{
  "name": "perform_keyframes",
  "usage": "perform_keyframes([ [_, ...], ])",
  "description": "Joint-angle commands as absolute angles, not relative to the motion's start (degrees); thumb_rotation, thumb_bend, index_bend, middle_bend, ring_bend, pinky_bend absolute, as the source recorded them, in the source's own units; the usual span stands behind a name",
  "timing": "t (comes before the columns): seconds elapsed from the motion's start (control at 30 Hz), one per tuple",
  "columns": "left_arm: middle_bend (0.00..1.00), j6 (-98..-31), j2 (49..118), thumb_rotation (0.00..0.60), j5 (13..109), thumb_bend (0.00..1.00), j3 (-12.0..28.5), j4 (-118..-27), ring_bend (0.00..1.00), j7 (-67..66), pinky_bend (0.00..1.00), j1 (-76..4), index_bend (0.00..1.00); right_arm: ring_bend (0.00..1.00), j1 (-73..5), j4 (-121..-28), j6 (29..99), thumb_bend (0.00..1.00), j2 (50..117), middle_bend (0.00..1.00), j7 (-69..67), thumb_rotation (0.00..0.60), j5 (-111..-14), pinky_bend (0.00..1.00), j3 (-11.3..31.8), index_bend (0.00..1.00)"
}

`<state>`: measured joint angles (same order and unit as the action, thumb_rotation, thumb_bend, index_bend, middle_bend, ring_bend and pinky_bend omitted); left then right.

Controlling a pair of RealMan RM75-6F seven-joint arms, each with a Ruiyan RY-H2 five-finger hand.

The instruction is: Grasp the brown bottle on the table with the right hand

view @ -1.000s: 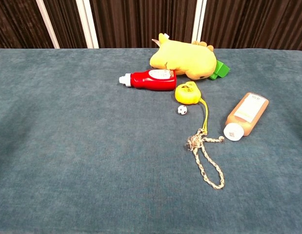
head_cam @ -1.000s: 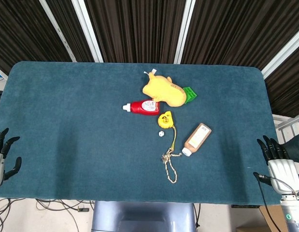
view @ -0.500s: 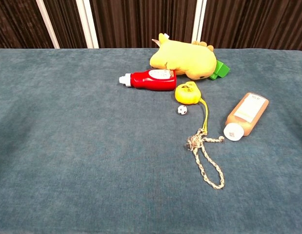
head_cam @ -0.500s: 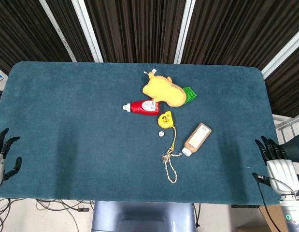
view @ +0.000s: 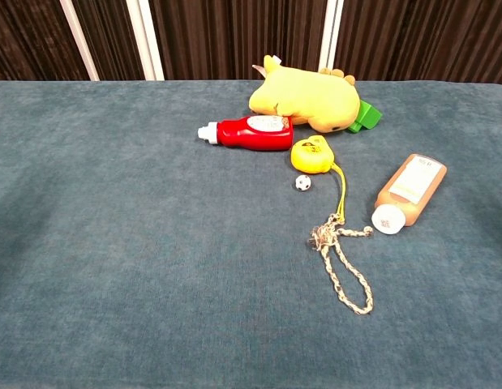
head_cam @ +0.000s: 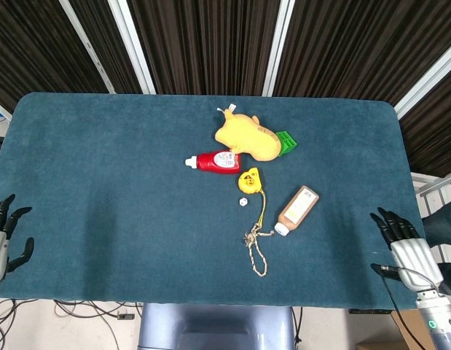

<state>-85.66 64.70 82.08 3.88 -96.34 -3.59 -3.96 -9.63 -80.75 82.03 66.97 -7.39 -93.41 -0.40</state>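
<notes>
Black-fingered right hand (head_cam: 404, 244): head view only.

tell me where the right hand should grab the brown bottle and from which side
Probably around the mid-body of the brown bottle, at the label, coming from above and the right. It lies flat and diagonal, white cap toward the rope, far end free. Fingers across its width would clear the rope. The right hand hangs open at the table's right edge, nothing between them.

No lettering could be read: the pale label on the brown plastic bottle (view: 410, 191) and the white one on the red squeeze bottle (view: 255, 132) (both lying flat) were blurred.
</notes>
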Motion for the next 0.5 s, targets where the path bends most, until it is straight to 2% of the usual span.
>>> perform_keyframes([
  [0.03,0.0,-85.61,64.71,0.6,82.03,0.44,3.86,-96.39,0.0,-3.71,0.0,-3.99,0.19,0.08,-16.91,-76.66,76.54,0.13,66.0,0.06,-16.23,0.6,-99.08,0.16,-0.48,0.03],
  [0.27,0.0,-85.29,64.43,0.6,81.14,0.44,4.17,-96.76,0.0,-3.58,0.0,-4.03,0.19,0.08,-27.96,-67.29,67.33,0.16,69.55,0.06,-24.45,0.6,-102.58,0.16,0.4,0.03],
  [0.5,0.0,-85.31,64.55,0.6,80.85,0.44,4.2,-96.86,0.0,-4.14,0.0,-3.99,0.19,0.08,-33.46,-60.95,63.95,0.17,76.28,0.06,-24.3,0.6,-105.08,0.16,-0.69,0.03],
])
